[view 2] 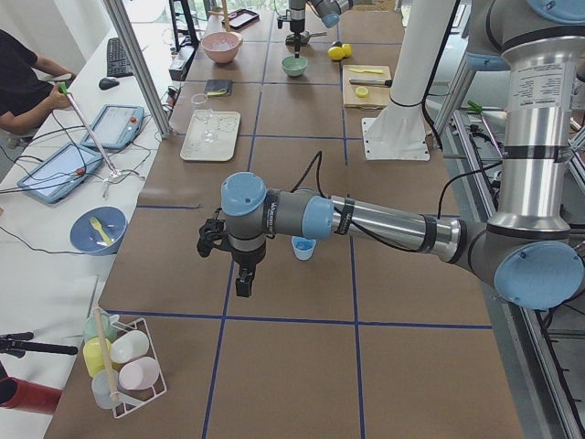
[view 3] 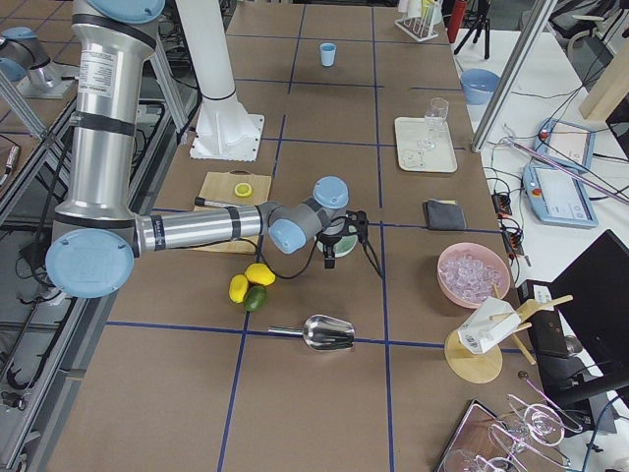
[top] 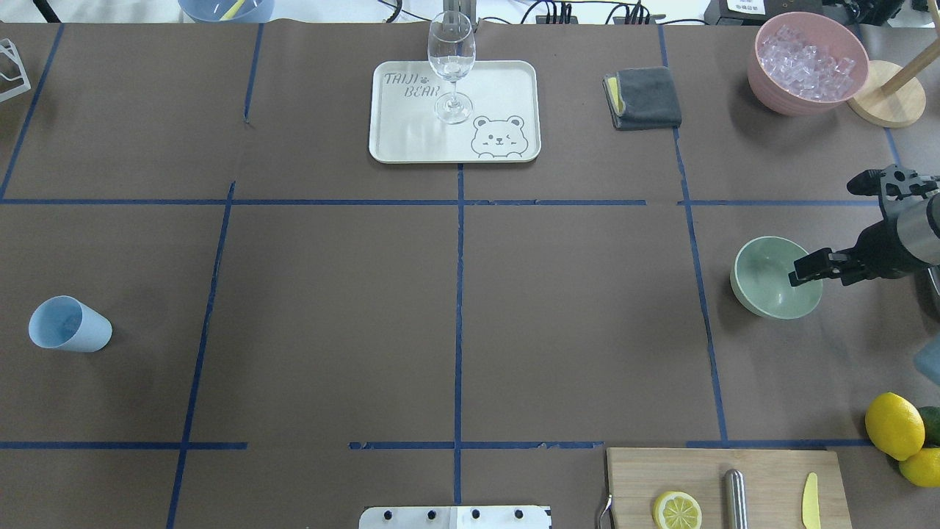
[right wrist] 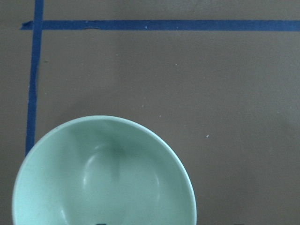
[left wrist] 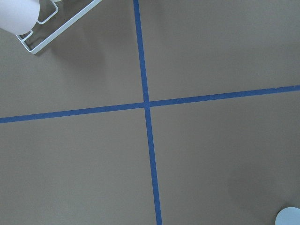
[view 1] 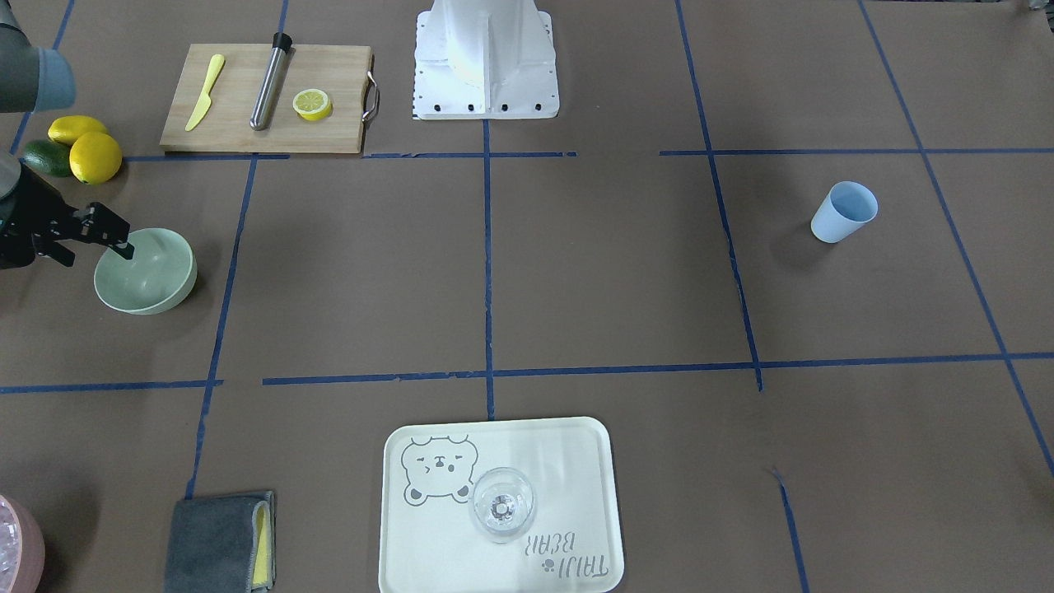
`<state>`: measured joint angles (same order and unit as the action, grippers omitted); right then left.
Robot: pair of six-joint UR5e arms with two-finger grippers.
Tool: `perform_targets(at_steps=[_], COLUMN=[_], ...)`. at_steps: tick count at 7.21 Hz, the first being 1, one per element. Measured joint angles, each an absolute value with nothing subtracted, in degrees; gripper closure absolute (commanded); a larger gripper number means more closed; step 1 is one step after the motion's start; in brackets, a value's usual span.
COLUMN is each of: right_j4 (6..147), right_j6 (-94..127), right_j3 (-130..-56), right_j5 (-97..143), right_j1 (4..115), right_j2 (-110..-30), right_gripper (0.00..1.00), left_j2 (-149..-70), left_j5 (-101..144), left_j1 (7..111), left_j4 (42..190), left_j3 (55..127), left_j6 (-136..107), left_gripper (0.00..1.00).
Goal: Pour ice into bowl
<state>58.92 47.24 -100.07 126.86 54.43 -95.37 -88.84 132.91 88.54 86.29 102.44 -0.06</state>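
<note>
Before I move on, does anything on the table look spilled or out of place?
Nothing stands out. The ice is all in the pink bowl, none spilled; the green bowl stands upright and empty.

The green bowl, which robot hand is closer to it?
Right. The right gripper is over the bowl's edge; the left gripper is far off, by the blue cup.

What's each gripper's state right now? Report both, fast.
Left gripper: empty; open or closed cannot be told, seen only from the side view.
Right gripper: open, whether opening, closing or still cannot be told; its tips hang at the bowl's rim.
</note>
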Motion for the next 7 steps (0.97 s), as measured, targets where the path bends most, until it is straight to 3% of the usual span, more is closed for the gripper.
perform_targets(at_steps=[2,3,4,5,7], right_j4=[58.1,58.0,57.9,57.9,57.9], right_j6=[48.5,48.6,48.6,48.6,48.1], right_j3=[-98.2,-97.6,-96.7,-95.9,-95.8], right_j5=[126.0,125.8,125.5,125.4,126.2], right_j1=[53.6,53.2,52.7,52.3,52.2], right_j2=[-94.7,-94.5,-93.9,-93.2,-93.0], right_gripper=[0.09,0.26,0.82,1.0,1.0], left_j2=[-88.9,-88.9,-88.9,-88.9,-88.9], left_j5=[132.9,133.0,133.1,133.1,133.2], left_j1=[88.6,88.6,88.6,88.6,88.6], left_j4=[86.3,86.3,86.3,86.3,86.4], left_j3=[102.6,102.7,102.8,102.8,102.8], left_j6=[-0.1,-0.1,-0.1,-0.1,-0.1], left_gripper=[0.0,0.0,0.0,0.0,0.0])
